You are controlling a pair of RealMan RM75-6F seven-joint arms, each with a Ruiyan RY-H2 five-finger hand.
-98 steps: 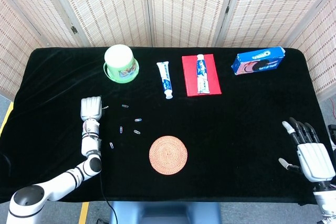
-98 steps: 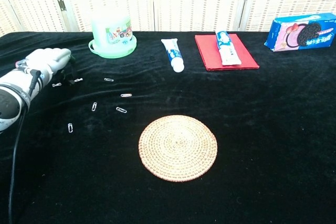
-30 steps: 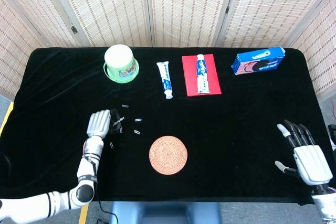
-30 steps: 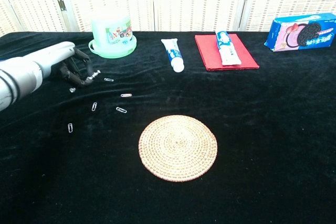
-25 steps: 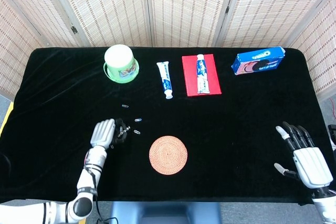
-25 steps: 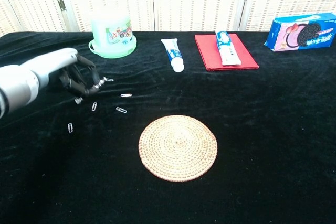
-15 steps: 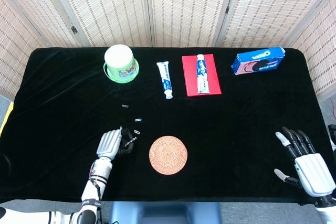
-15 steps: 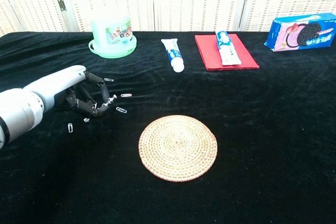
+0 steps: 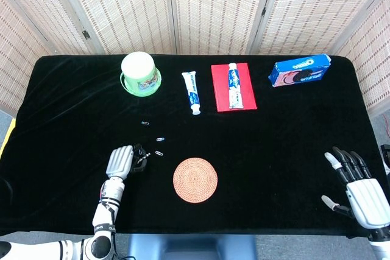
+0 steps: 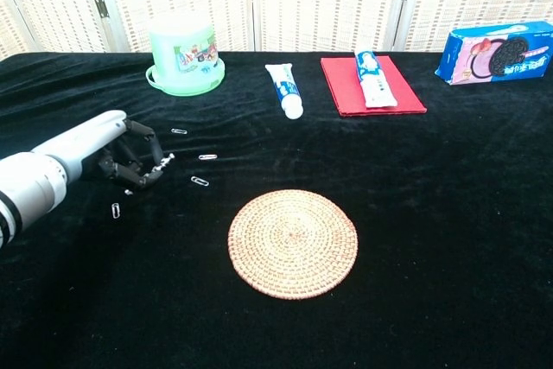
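Where curled, robot hand (image 10: 121, 160) beside paperclip (image 10: 200, 181)

Small silver paper clips (image 10: 200, 181) lie flat and scattered on the black counter (image 10: 449, 213) around the left hand (image 10: 121, 157). One clip (image 10: 116, 209) lies just on the near side of the hand, by its knuckles. Another lies just past the curled fingertips (image 10: 160, 164), a third clip (image 10: 207, 157) a little farther out, and a fourth clip (image 10: 179, 131) beyond the hand. Whether the fingers pinch a clip cannot be told.
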